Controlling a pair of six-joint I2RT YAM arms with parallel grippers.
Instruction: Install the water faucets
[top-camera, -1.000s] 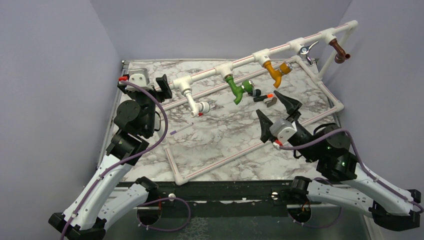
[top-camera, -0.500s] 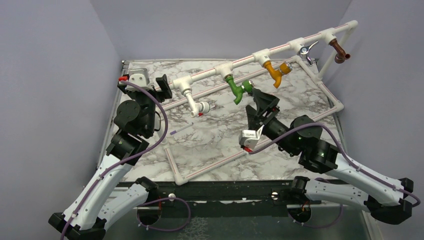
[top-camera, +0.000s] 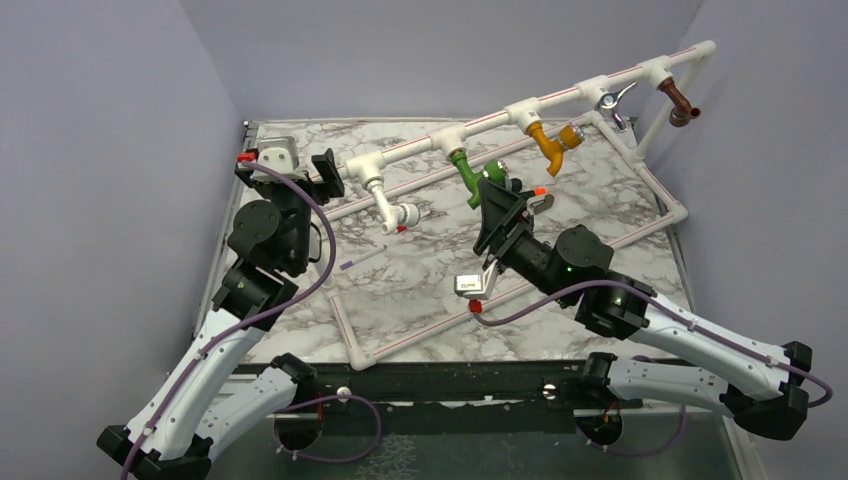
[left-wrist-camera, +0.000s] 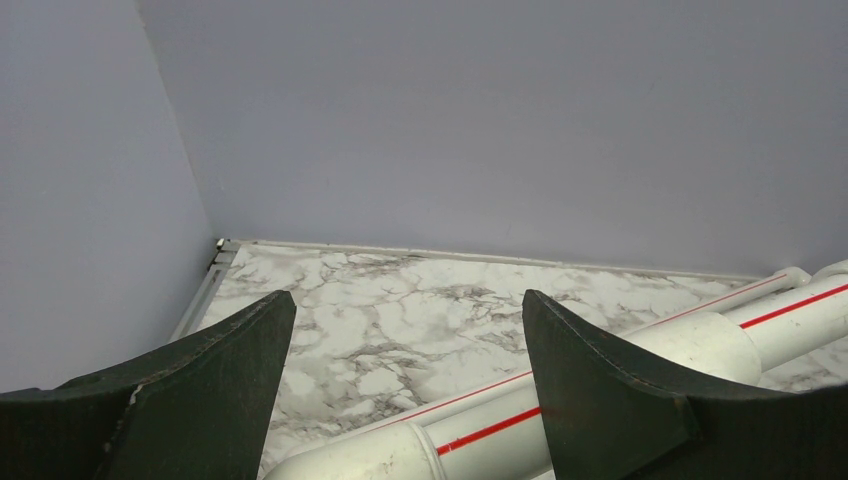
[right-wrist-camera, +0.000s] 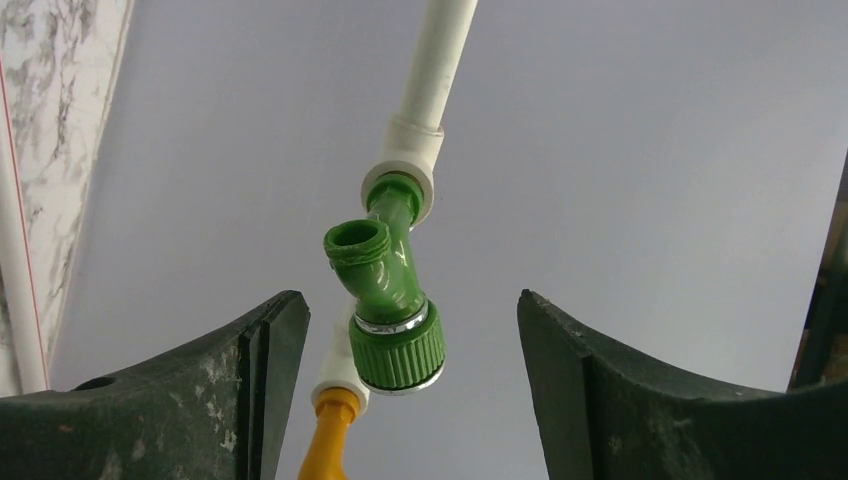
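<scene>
**Top view.** My right gripper (top-camera: 497, 208) reaches across the marbled table (top-camera: 420, 275) to the green faucet (top-camera: 468, 182). The faucet hangs from a tee fitting (top-camera: 452, 140) on the raised white pipe frame (top-camera: 570, 97). My fingertips lie just beside the faucet's knob end and hide part of it. Along the same rail, left to right, hang a white faucet (top-camera: 390, 207), the green one, a yellow faucet (top-camera: 550, 140), a chrome faucet (top-camera: 612, 100) and a brown faucet (top-camera: 680, 103). My left gripper (top-camera: 326, 172) sits at the left end of the rail, next to the white elbow.

**Right wrist view.** My right jaws stand open, one finger to each side of the green faucet (right-wrist-camera: 388, 300). There is a clear gap on both sides, and neither finger touches it. The faucet's base enters the tee fitting (right-wrist-camera: 402, 180). Its threaded mouth faces the camera, and a ribbed green collar with a silver ring sits at its lower end. The yellow faucet (right-wrist-camera: 325, 445) shows beneath.

**Left wrist view.** My left jaws are spread apart too. The pipe frame (left-wrist-camera: 480, 430) crosses the bottom of the gap and passes behind one finger. Whether it touches, I cannot tell.

**Writing.** The pipe carries thin red stripes. The small label on the grey housing (top-camera: 468, 284) at my right wrist is too small to read.
</scene>
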